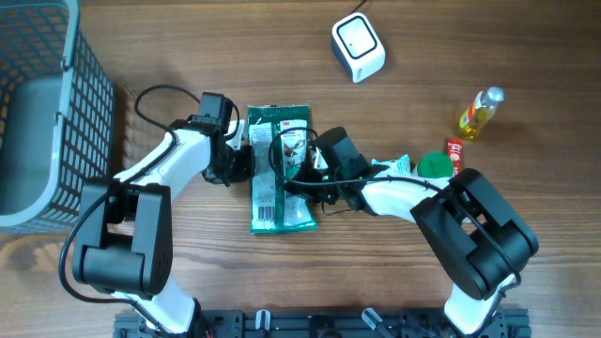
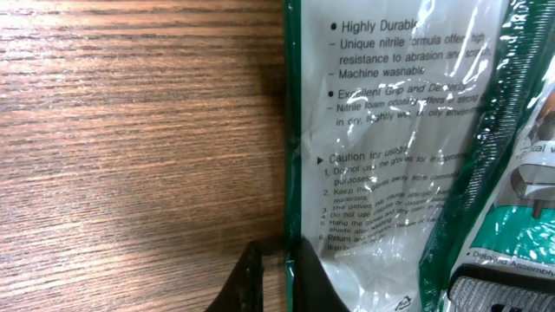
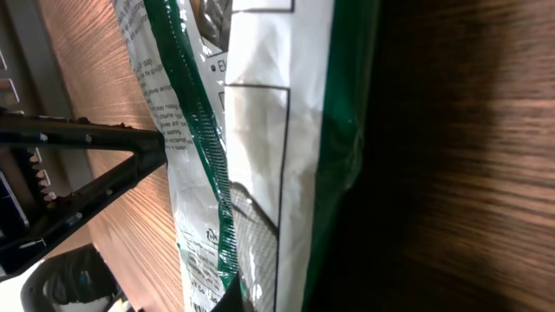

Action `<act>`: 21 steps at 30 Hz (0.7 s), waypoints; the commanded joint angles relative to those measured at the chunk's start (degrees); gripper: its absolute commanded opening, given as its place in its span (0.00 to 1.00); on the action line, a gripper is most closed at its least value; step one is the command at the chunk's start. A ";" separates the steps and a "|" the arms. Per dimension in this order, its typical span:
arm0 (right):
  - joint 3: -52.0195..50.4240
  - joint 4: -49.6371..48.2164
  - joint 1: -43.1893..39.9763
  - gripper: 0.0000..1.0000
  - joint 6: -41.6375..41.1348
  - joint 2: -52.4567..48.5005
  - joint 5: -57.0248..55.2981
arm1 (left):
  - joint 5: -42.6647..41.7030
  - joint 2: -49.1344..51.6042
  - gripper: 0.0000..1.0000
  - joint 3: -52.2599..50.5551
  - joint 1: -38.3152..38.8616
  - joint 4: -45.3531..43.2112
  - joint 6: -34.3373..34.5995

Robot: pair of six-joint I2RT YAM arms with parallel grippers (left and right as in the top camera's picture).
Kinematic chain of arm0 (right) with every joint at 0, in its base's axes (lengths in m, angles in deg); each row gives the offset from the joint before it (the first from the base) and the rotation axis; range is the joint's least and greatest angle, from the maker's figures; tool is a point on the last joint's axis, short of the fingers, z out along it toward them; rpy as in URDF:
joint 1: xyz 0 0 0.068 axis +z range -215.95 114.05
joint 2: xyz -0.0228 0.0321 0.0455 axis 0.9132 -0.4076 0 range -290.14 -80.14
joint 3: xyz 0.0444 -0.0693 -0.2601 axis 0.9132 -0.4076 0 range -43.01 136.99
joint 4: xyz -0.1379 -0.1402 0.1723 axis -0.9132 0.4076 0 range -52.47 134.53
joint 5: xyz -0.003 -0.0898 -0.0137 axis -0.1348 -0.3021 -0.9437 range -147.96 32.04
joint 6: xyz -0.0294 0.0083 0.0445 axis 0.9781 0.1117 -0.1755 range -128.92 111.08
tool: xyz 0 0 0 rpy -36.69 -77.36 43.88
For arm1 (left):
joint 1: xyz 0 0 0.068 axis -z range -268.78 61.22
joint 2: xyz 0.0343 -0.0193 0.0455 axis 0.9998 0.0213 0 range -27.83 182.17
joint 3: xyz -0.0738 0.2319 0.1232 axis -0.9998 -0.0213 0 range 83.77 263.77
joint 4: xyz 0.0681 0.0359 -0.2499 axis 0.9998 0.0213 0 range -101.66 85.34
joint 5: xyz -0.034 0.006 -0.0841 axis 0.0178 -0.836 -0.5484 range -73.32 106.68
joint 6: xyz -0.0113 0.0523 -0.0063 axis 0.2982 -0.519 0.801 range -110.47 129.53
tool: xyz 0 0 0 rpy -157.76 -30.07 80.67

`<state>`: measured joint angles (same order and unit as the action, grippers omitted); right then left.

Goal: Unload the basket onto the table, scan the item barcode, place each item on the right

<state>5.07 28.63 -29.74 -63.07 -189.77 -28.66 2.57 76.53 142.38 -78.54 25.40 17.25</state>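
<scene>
Left gripper [image 1: 246, 161] and right gripper [image 1: 306, 171] pinch glove pack [image 1: 282, 202] edges, apparently; both are low at the table, not lifting.

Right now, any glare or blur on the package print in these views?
Left wrist: glare streaks on the package film wash out parts of the print, the rest readable. Right wrist: very close and soft, table beside it in deep shadow. Overhead: even light, no strong glare.
</scene>
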 commanded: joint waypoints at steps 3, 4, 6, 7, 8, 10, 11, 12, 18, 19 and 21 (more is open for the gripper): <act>-0.96 0.46 -0.35 0.04 0.15 -1.29 -2.71 | 0.63 0.31 0.04 -0.92 -0.22 0.07 -0.92; -0.94 0.46 -0.35 0.05 0.17 -1.29 -2.71 | 0.63 -0.85 0.04 0.02 -0.94 0.74 -0.90; -0.94 0.48 -0.35 0.04 0.17 -1.29 -2.69 | 0.63 -4.04 0.04 2.38 -2.93 1.90 -0.92; -0.94 0.55 -0.35 0.04 0.17 -1.29 -2.71 | 0.66 -5.46 0.04 3.26 -3.82 1.99 -0.92; -0.94 0.61 -0.35 0.04 0.20 -1.29 -2.71 | 0.68 -6.75 0.05 3.98 -4.72 1.95 -0.92; -0.94 0.63 -0.35 0.04 0.20 -1.29 -2.69 | 1.81 -10.27 0.07 5.46 -7.61 1.42 -0.92; -0.94 0.63 -0.35 0.04 0.17 -1.29 -2.69 | 3.82 -12.11 0.09 5.60 -9.27 0.50 -0.92; -0.94 0.63 -0.35 0.04 0.17 -1.29 -2.69 | 6.25 -13.62 0.17 5.60 -11.10 -0.15 -0.90; -0.96 0.66 -0.35 0.04 0.22 -1.29 -2.71 | 7.34 -14.58 1.00 5.60 -15.91 0.00 -0.92; -0.94 0.61 -0.35 0.04 0.17 -1.29 -2.71 | 7.34 -14.58 1.00 5.60 -16.04 0.00 -0.90; -0.94 0.63 -0.35 0.04 0.17 -1.29 -2.69 | 7.34 -14.58 1.00 5.60 -16.04 0.00 -0.92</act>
<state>5.09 28.69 -29.74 -63.07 -189.77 -28.68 9.11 61.97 147.80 -94.23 25.42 17.08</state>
